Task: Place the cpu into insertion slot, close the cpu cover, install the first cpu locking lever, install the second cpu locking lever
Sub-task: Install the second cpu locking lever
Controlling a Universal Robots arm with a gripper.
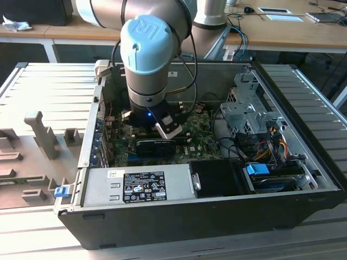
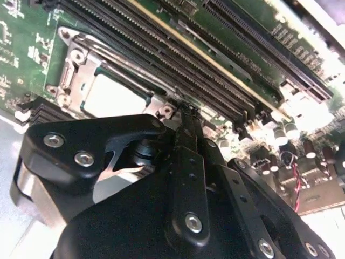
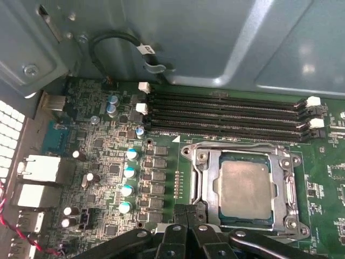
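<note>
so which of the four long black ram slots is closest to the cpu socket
The slot that runs right along the cpu cover edge in the first wrist view. The other three lie beyond it, toward the grey case wall.

You see the cpu (image 3: 247,185) with a matt, pale grey metal top, faintly brushed. The cpu cover (image 3: 284,186) around it is bare silvery metal, smooth, with a dull sheen. The circuit board (image 3: 97,162) is glossy green. The memory slots (image 3: 226,116) are black plastic with white plastic clips. The gripper (image 2: 182,116) looks like matt black metal with shiny steel screws. The computer case (image 1: 303,184) is grey sheet metal inside.
</note>
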